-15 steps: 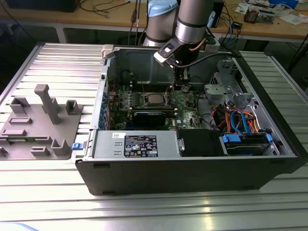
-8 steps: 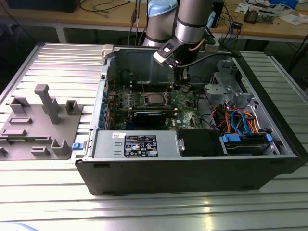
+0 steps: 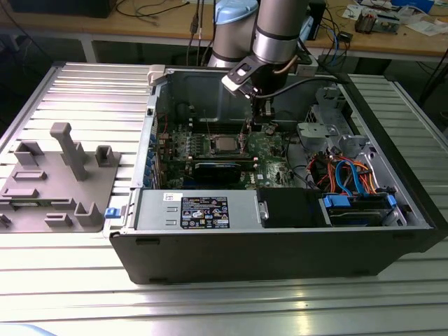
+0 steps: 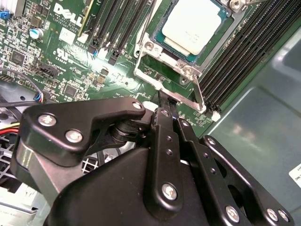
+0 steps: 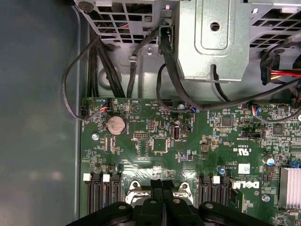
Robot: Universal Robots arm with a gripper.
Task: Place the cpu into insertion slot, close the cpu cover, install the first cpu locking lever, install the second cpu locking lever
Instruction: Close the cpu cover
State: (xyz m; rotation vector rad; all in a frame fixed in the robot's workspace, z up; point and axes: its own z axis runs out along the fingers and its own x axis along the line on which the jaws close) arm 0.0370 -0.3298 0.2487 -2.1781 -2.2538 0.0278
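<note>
You are working over a slatted tabletop (image 3: 70,294), where the case (image 3: 280,252) is lying on its side with its open face turned up, most likely so the arm (image 3: 280,28) can come straight down into it. In the exterior view the arm is reaching in from the far side and hanging over the middle of the board (image 5: 188,141).

Your tool (image 5: 162,182) is clenched, with both black fingers (image 4: 162,117) pressing flat against each other. I cannot tell whether anything thin is pinched between them. Held like this they are forming one narrow blade, which I judge suits poking at a small latch part more than picking something up. In the second wrist view the fingertips are sitting right at the near edge of the silver frame (image 4: 155,77) around the socket, touching it or just beside it.

The cpu (image 4: 193,23) is lying flat inside that frame with its grey top up, between the banks of memory slots (image 4: 244,56). It is already seated and well clear of the tool.
</note>
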